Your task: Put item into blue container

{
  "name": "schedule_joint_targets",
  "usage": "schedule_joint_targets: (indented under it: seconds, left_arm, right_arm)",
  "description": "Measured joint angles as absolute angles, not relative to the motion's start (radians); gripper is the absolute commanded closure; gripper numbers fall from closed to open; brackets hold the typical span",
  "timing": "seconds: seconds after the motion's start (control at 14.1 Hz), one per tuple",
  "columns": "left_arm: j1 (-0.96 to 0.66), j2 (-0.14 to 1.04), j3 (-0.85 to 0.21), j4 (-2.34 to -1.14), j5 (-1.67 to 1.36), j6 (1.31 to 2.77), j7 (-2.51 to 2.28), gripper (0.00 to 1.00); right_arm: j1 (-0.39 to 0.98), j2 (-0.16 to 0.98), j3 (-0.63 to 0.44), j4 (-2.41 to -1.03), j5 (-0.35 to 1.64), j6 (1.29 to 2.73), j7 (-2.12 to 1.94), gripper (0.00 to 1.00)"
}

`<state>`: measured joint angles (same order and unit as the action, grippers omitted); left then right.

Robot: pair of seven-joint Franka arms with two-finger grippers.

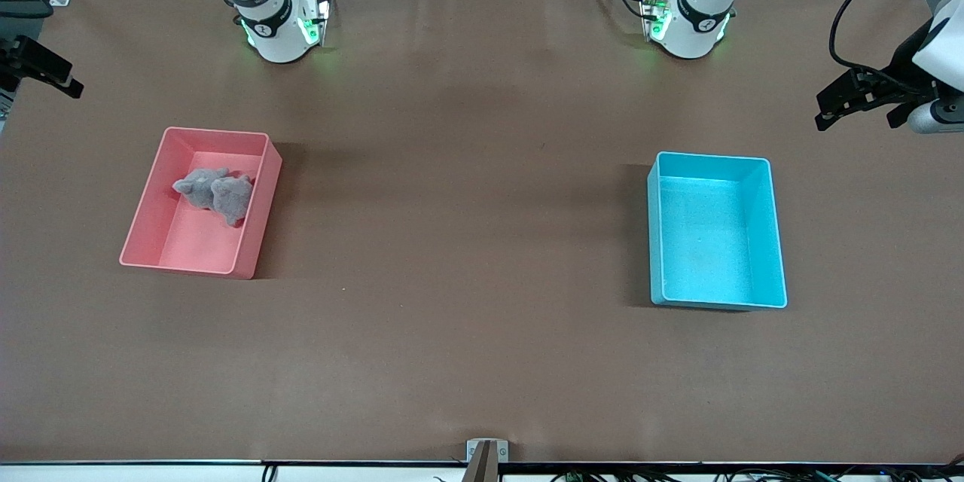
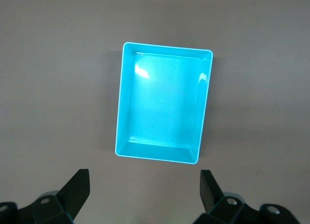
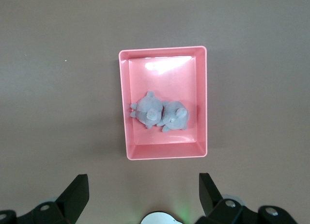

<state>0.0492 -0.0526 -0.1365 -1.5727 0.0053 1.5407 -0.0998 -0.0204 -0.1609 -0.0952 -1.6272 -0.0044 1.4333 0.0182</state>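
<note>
The blue container (image 1: 715,230) stands bare inside toward the left arm's end of the table, and fills the middle of the left wrist view (image 2: 162,107). A grey plush toy (image 1: 215,194) lies in the pink bin (image 1: 147,222) toward the right arm's end; the right wrist view shows the toy (image 3: 160,115) inside the bin (image 3: 125,107) from above. My left gripper (image 2: 145,178) hangs open high over the table beside the blue container, nothing between its fingers. My right gripper (image 3: 144,181) hangs open high over the table between its base and the pink bin, holding nothing.
Brown table surface runs between the two bins. The arm bases (image 1: 279,26) (image 1: 693,19) stand along the table edge farthest from the front camera. A small metal bracket (image 1: 486,456) sits at the nearest edge.
</note>
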Motion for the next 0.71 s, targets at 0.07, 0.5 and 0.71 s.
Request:
schedule_joint_targets:
  seconds: [0.07, 0.5, 0.71]
  left_arm:
    - [0.049, -0.053, -0.136, -1.573, 0.004, 1.541, -0.100, 0.00]
    - [0.049, -0.052, -0.135, -1.573, 0.003, 1.541, -0.100, 0.00]
    - [0.049, -0.051, -0.134, -1.571, 0.004, 1.541, -0.100, 0.00]
  right_arm:
    - [-0.020, -0.158, -0.095, -1.610, -0.007, 1.418, 0.018, 0.00]
    - [-0.020, -0.073, -0.095, -1.488, -0.013, 1.338, 0.018, 0.00]
    - [-0.021, -0.069, -0.094, -1.485, 0.004, 1.339, 0.018, 0.00]
